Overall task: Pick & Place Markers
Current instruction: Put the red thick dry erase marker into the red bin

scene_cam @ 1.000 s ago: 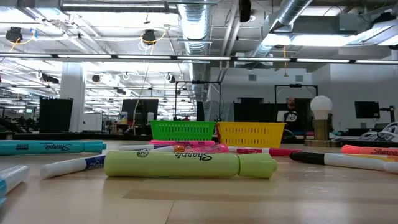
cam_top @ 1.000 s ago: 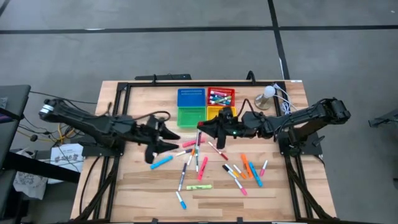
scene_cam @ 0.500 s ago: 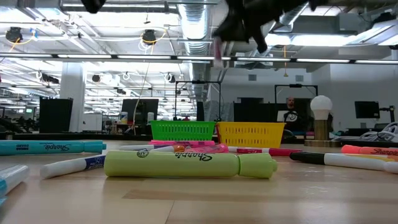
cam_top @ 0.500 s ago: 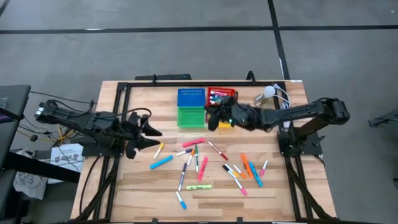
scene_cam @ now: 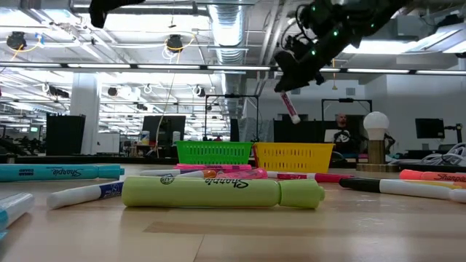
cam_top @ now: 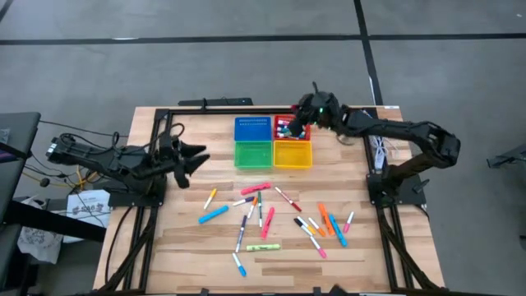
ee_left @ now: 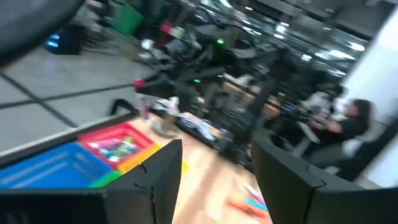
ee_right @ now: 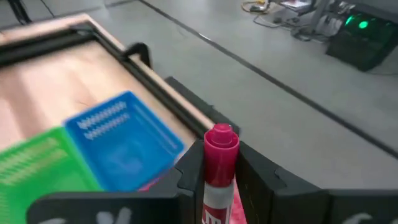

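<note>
Many markers [cam_top: 263,215] lie scattered on the wooden table's near half. Several more lie in the red tray [cam_top: 302,123] at the far edge. My right gripper [cam_top: 301,122] hovers over that red tray, shut on a white-bodied marker with a pink cap [ee_right: 219,142]. In the low view this marker [scene_cam: 290,108] slants down below the gripper [scene_cam: 285,81], high above the trays. My left gripper [cam_top: 197,156] stands open and level at the table's left side, holding nothing; in the left wrist view the trays lie left of the gap between its fingers [ee_left: 217,174]. My right gripper pinches the marker's white body [ee_right: 216,186] between its two fingers, just behind the pink cap. The capped end [scene_cam: 292,114] sticks up above the fingertips, the marker lying across the fingers. The fingers slant downward from the table's right. The marker is lifted clear and tilted, cap end highest.
Blue [cam_top: 252,128], green [cam_top: 252,154] and yellow [cam_top: 292,154] trays stand beside the red one. A small lamp with a round bulb [cam_top: 354,123] and cables sit at the far right corner. A yellow-green highlighter [scene_cam: 218,193] lies near the front edge. A person [scene_cam: 340,131] sits beyond the table.
My right gripper has swung from the table's middle toward the far edge, out over the red tray, rolling and tipping downward with the marker still held clear. My left gripper has drawn back toward the table's left edge and turned level.
</note>
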